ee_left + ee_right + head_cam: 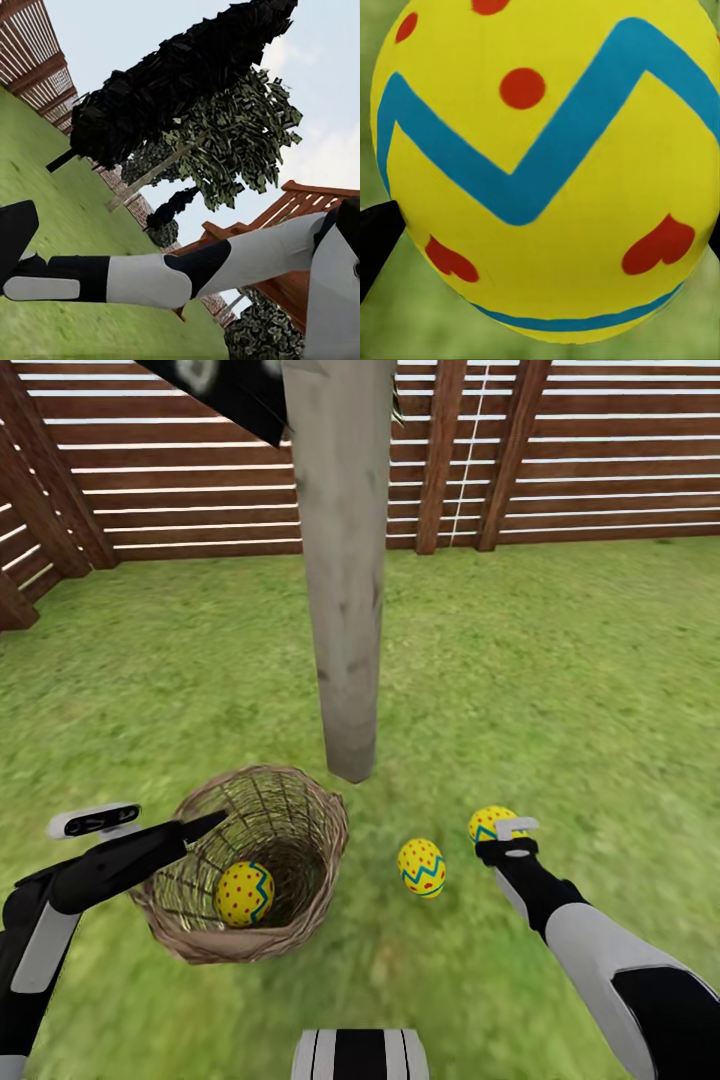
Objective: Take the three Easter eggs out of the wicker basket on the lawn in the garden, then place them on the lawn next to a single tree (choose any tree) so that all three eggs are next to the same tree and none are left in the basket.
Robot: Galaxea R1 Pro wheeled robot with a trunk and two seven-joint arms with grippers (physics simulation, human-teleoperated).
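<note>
Yellow egg [547,172] unlettered, gripped by right claw [497,832].

Both arms [600,950] are chunky black-and-light-grey segments, black gripper [505,838] fingers, plus a black-and-white striped trunk [360,1055] down front.
</note>
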